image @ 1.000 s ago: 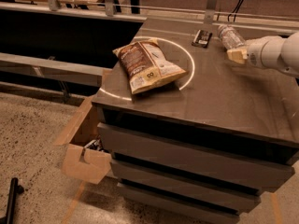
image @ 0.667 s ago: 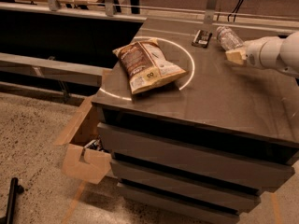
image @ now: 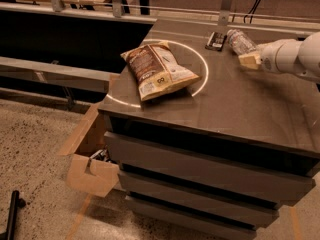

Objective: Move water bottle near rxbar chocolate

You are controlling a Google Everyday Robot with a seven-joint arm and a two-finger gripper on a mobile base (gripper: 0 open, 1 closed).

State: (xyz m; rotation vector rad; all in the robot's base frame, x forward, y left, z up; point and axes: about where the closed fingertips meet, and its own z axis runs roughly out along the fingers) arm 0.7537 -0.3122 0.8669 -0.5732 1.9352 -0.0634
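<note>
The water bottle point(image: 240, 40) is clear and ribbed and lies on the dark table top at the far right. The rxbar chocolate point(image: 216, 40), a small flat dark bar, lies just left of it near the far edge. My gripper point(image: 249, 60) comes in from the right on a white arm. Its tan fingertips sit at the bottle's near end, touching or almost touching it. The bottle's near end is partly hidden behind the fingers.
A big brown-and-white chip bag point(image: 157, 70) lies on the table point(image: 240, 109) inside a bright light ring. The table front has drawer-like panels. An open cardboard box point(image: 90, 156) stands on the floor at the left. A railing and a long counter run behind.
</note>
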